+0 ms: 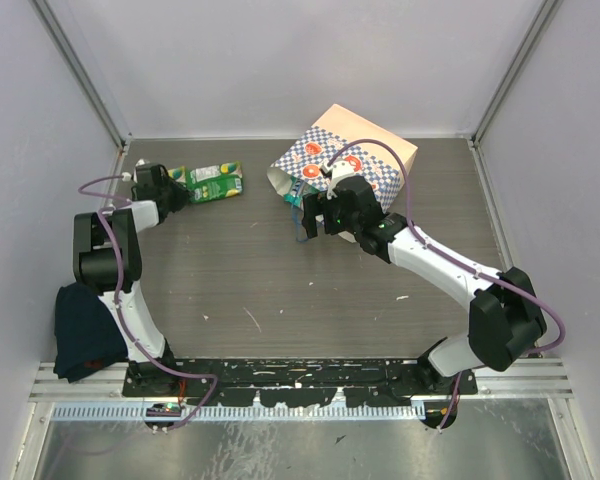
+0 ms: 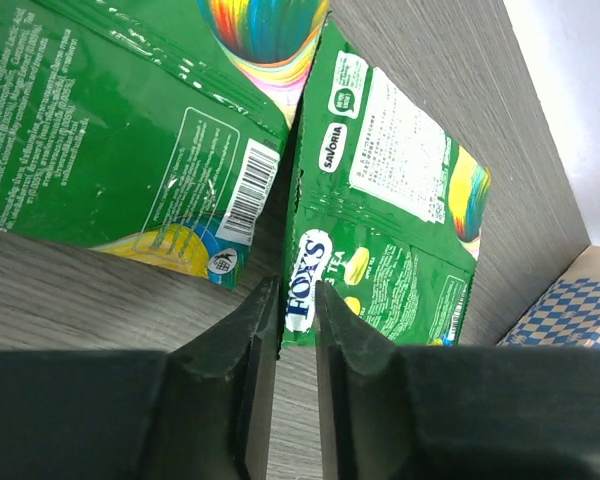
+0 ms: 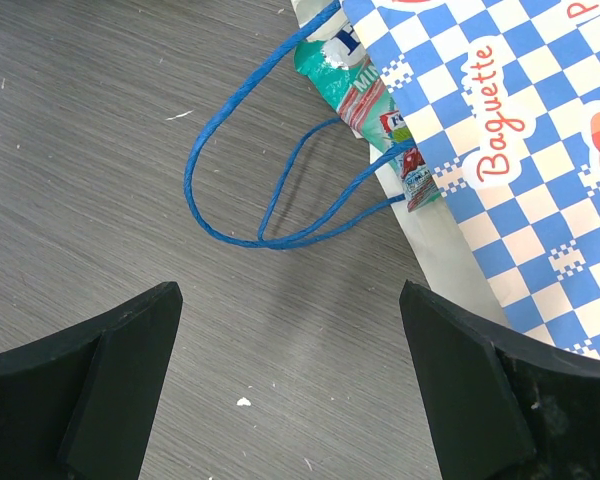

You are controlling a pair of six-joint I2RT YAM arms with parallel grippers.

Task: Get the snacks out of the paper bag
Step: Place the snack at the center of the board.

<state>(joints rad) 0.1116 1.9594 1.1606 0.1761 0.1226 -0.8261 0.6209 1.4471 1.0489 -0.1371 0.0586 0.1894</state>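
While two green packets (image 1: 215,183) already lie out on the desk (image 1: 280,290), the job looks only partly done
The bag (image 1: 375,150) lies on its side at the far end, a teal packet (image 3: 345,75) poking from its mouth; anything deeper is hidden. The right end effector (image 3: 288,300) hangs wide open and empty above the cord handles (image 3: 270,243). The left end effector (image 2: 297,300) is nearly closed at one green packet's edge; whether it grips cannot be told

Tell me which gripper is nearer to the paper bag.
Right. The right gripper hangs at the mouth of the paper bag, above its blue cord handles; the left gripper is far across the table, at the green packets.
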